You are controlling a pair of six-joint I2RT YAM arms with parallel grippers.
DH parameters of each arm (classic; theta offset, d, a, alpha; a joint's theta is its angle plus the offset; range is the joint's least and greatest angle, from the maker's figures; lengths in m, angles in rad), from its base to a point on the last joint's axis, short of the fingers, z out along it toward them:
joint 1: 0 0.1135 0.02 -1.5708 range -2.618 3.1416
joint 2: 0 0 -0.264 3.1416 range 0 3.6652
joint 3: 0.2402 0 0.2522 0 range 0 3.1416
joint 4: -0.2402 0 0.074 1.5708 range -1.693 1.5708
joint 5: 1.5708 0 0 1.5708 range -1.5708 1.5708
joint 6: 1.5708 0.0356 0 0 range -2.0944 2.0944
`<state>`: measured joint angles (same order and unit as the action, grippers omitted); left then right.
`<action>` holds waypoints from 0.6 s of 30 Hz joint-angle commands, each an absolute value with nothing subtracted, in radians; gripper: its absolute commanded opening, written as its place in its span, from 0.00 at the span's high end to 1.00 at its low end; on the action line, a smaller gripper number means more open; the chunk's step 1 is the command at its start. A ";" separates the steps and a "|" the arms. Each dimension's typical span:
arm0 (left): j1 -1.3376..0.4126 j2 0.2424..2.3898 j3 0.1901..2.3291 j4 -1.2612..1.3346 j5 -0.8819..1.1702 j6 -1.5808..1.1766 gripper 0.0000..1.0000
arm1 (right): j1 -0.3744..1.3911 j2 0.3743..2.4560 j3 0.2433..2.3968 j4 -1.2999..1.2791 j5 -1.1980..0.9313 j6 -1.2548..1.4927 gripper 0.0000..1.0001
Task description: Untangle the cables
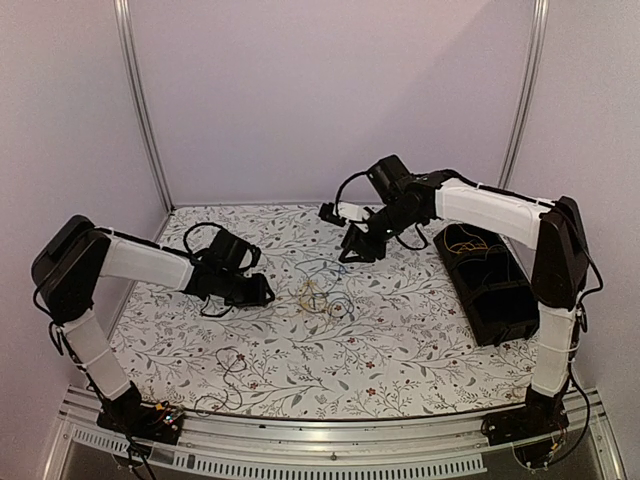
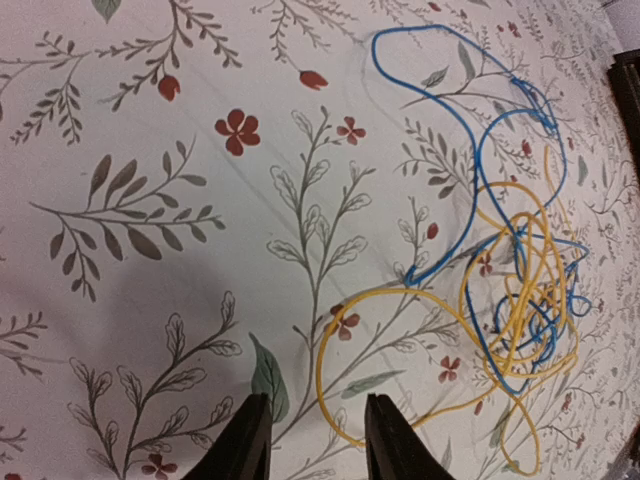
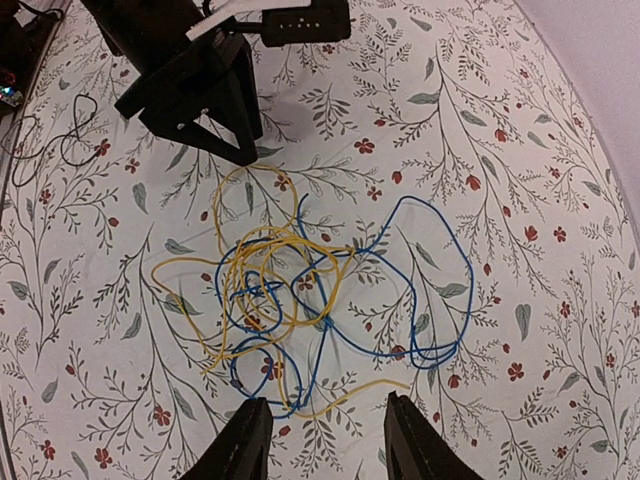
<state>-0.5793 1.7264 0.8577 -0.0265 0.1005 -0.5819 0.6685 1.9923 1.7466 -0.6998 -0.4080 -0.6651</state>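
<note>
The cables (image 1: 320, 295) lie as a small tangle of yellow and blue wires on the flowered table, between my two arms. In the right wrist view the tangle (image 3: 290, 290) lies flat, with a wide blue loop (image 3: 440, 290) spread to the right. In the left wrist view the tangle (image 2: 520, 300) sits at the right, and a yellow loop (image 2: 345, 350) reaches toward my fingers. My left gripper (image 2: 318, 440) is open and empty, just left of the tangle (image 1: 262, 290). My right gripper (image 3: 325, 440) is open and empty, above and behind the tangle (image 1: 352, 245).
A black divided bin (image 1: 490, 280) stands at the right with a yellow wire inside. A thin dark wire (image 1: 228, 375) lies loose on the table near the front left; it also shows in the right wrist view (image 3: 60, 135). The left arm's gripper (image 3: 200, 85) shows there too.
</note>
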 commanded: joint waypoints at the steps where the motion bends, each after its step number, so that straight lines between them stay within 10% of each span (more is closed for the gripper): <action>1: -0.559 1.772 0.885 -0.077 0.176 -0.670 0.67 | 0.681 2.035 1.736 -0.648 -0.435 -0.638 0.57; 18: -0.553 1.766 0.963 0.037 0.303 -0.724 1.00 | 0.684 2.007 1.708 -0.562 -0.483 -0.581 0.47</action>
<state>-0.5533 1.8732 0.9508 -0.0154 0.3202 -0.7532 0.6823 2.0212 1.6939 -0.6128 -0.4446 -0.6090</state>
